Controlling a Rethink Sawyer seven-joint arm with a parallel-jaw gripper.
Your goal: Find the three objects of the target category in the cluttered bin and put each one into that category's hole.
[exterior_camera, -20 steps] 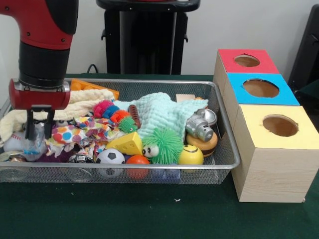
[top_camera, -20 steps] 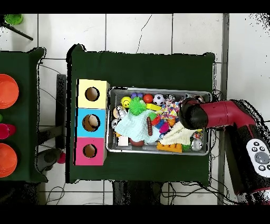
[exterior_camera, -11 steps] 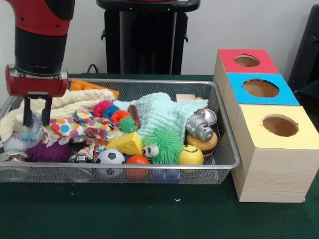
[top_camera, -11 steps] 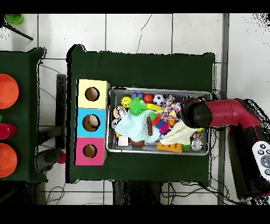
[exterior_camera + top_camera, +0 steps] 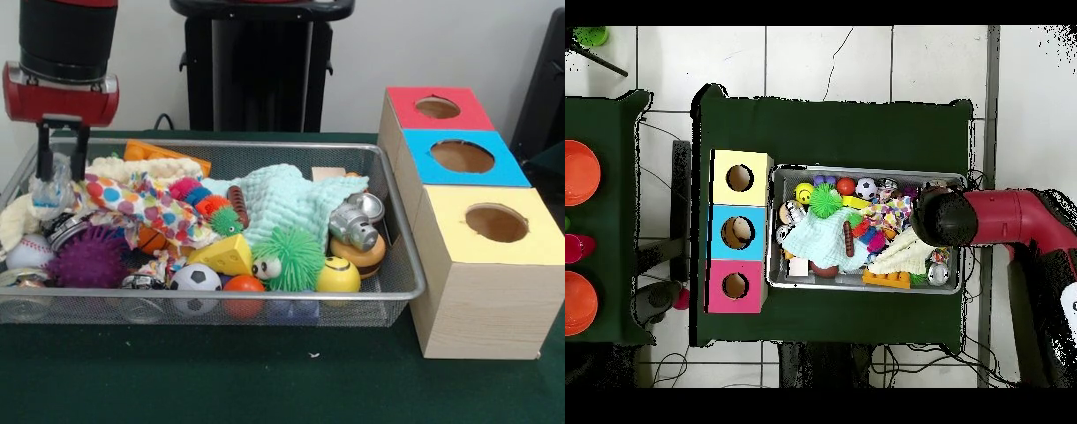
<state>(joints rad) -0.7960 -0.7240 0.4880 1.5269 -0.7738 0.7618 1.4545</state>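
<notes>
One clear, crumpled item [image 5: 51, 187] is clamped between the claw's [image 5: 60, 168] fingers above the bin's [image 5: 402, 265] left end, with the three holed boxes [image 5: 461, 157] well away rightward.

A pale wall [image 5: 441, 44] rises behind the green-covered bench [image 5: 265, 380], which stands on a white tiled floor [image 5: 825, 60]
</notes>
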